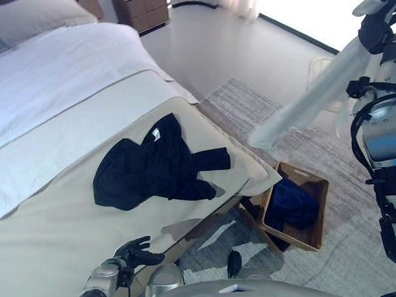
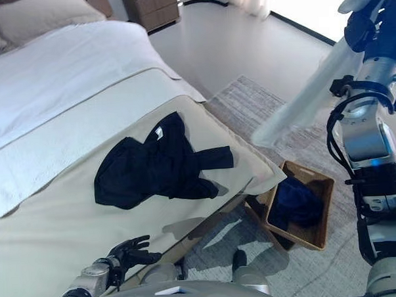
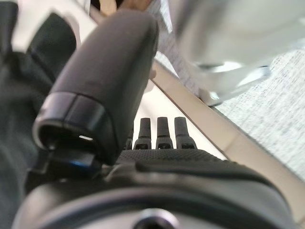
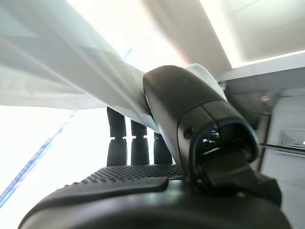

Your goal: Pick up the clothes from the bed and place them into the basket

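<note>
A black garment (image 1: 161,166) lies crumpled on the beige bedspread (image 1: 51,247) near the bed's foot corner. My right hand (image 1: 375,23) is raised high at the right, shut on a pale white garment (image 1: 308,104) that streams down and left from it, above the floor. In the right wrist view the thumb (image 4: 190,114) pinches the white cloth (image 4: 71,71) against the fingers. The wicker basket (image 1: 320,202) stands on the rug beside the bed corner with dark blue clothes (image 1: 289,204) in it. My left hand (image 1: 133,251) is open and empty, low by the bed's near edge.
The bed's white sheet (image 1: 50,76) and a pillow (image 1: 34,17) lie farther back. A wooden nightstand (image 1: 142,9) stands beyond the bed. A grey patterned rug (image 1: 249,107) covers the floor around the basket.
</note>
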